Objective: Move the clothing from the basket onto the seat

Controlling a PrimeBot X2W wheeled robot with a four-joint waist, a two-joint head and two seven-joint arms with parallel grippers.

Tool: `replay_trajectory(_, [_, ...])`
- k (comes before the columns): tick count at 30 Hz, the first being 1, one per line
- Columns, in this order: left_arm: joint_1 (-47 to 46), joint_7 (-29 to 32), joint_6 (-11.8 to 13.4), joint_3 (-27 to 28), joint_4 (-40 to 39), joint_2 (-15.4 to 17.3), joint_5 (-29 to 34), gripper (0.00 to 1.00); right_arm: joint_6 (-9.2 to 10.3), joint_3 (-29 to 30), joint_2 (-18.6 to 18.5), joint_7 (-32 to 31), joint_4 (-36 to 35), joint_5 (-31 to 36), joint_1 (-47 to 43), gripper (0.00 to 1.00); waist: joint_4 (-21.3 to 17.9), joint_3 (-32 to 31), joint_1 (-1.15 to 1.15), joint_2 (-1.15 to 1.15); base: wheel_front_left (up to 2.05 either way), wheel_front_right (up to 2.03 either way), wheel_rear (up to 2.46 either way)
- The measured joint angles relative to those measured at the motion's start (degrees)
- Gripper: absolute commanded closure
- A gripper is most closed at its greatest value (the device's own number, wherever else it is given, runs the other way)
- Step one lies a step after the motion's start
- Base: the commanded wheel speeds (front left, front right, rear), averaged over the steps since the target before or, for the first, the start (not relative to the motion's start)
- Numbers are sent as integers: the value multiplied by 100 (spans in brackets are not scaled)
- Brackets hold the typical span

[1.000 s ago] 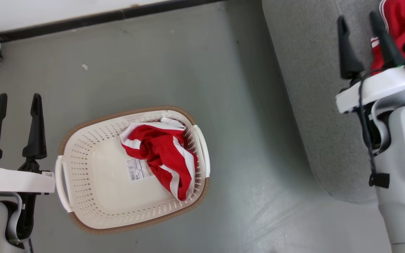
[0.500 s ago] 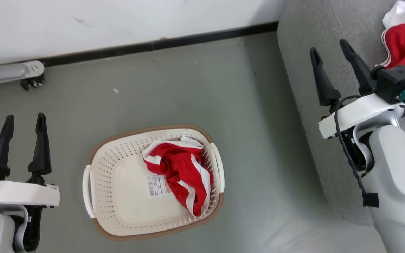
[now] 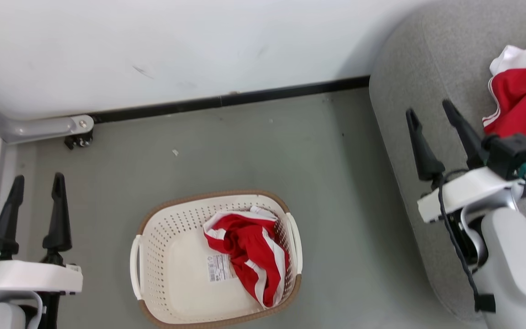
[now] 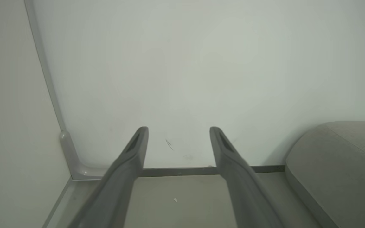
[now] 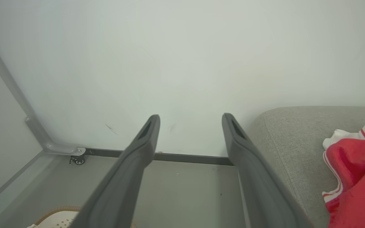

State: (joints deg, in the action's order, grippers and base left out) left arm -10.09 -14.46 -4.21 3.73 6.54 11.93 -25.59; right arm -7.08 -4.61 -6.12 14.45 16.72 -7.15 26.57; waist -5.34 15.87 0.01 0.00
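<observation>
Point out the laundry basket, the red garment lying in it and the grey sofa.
laundry basket (image 3: 153, 260): head view, perforated left wall.
red garment (image 3: 244, 242): head view, red folds at its middle.
grey sofa (image 3: 427, 77): head view, bare fabric near its rounded corner.

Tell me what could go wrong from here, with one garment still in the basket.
1. The red garment is bunched against the basket's right-hand wall; a pinch there may catch the perforated plastic and lift the basket too.
2. The other garment lies on the sofa beside the open right tool; swinging that arm away could drag it off.
</observation>
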Motion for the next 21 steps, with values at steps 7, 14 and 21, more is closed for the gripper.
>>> replay_trajectory(7, [307,0,-70,110,-10,-186,146,0,1,31,9,0,-200,-38,-552,0,89,-359,0,0,0,0,0])
replay_trajectory(14, [640,0,-174,214,-110,-342,326,0,1,24,7,0,-680,-40,-1009,0,169,-743,-1,0,0,0,0])
replay_trajectory(21, [940,0,-207,293,-209,-478,479,0,0,165,43,0,-861,-38,-1517,0,224,-1038,-1,0,0,0,0])
